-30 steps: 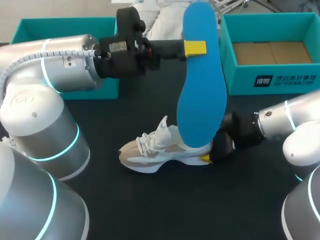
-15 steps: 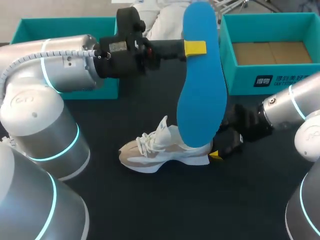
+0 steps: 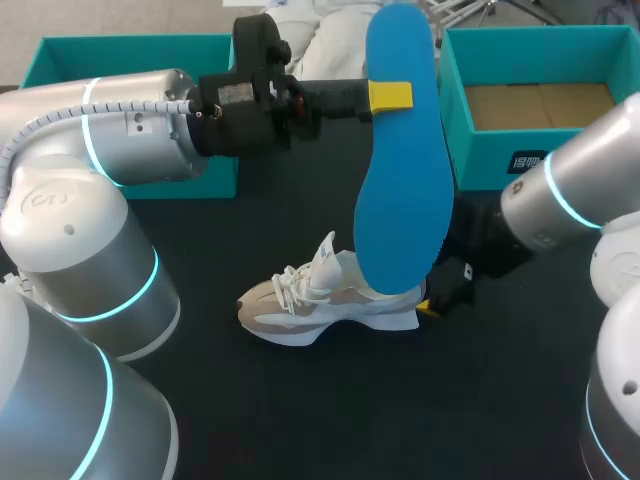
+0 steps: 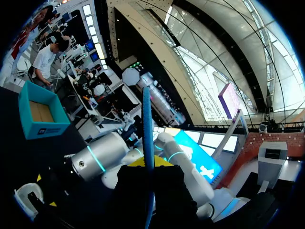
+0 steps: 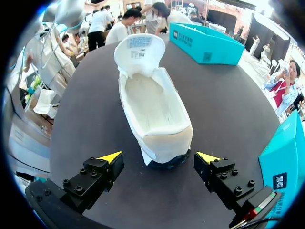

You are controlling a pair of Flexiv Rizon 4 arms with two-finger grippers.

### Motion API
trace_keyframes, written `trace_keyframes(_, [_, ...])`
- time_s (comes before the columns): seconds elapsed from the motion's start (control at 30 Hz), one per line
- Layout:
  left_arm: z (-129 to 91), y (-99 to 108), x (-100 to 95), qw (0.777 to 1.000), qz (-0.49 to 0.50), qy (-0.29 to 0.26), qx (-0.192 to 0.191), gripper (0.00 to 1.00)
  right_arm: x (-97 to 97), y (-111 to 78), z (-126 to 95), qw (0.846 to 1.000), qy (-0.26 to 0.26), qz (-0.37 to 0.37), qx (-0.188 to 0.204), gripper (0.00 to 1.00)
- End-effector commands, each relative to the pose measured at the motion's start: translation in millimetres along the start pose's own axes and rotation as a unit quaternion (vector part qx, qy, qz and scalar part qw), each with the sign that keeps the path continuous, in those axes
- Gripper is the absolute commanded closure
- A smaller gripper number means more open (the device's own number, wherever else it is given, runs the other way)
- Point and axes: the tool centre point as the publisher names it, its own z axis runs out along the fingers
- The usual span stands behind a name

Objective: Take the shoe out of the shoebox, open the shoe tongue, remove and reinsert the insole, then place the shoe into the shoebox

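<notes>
- Holding the insole with my left pincer: it is clamped shut on the upper part, one yellow tip showing against the blue face.
- The insole hangs upright above the counter, its lower end in front of the shoe's heel in the head view. I cannot tell whether it touches the shoe.
- From the left wrist view the insole shows edge-on, running straight out from between the fingers.
- The shoe stands on its sole near the middle of the counter, toe to the left, heel to the right.
- In the right wrist view the tongue is pulled up and forward, and the bare inside of the shoe shows.
- My right pincer is spread wide and holds nothing. The heel sits between its two yellow tips and just ahead of them, with a gap on each side.
- The shoebox is at the far right, open, with a brown floor.
- A second teal box is at the far left, partly behind my left arm.
</notes>
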Motion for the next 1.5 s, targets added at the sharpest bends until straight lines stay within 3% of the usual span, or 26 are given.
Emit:
trace_keyframes(0.03, [1,2,-0.5,1.0,0.0,-0.001,0.002,1.0,1.6,4.4,2,0.992,-0.006,0.001,0.128,0.0])
trace_keyframes(0.23, [1,2,-0.5,1.0,0.0,-0.001,0.002,1.0,2.2,4.4,1,0.992,-0.005,0.0,0.129,0.0])
trace_keyframes(0.5, [1,2,-0.5,1.0,0.0,-0.001,0.002,1.0,-0.1,11.7,-17,0.984,-0.017,-0.02,0.176,0.0])
trace_keyframes(0.8, [1,2,-0.5,1.0,0.0,-0.001,0.002,1.0,-1.6,18.3,-3,0.973,-0.017,-0.058,0.224,0.0])
trace_keyframes(1.5, [1,2,-0.5,1.0,0.0,-0.001,0.002,1.0,-8.4,35.4,-9,0.96,-0.061,-0.107,0.25,0.0])
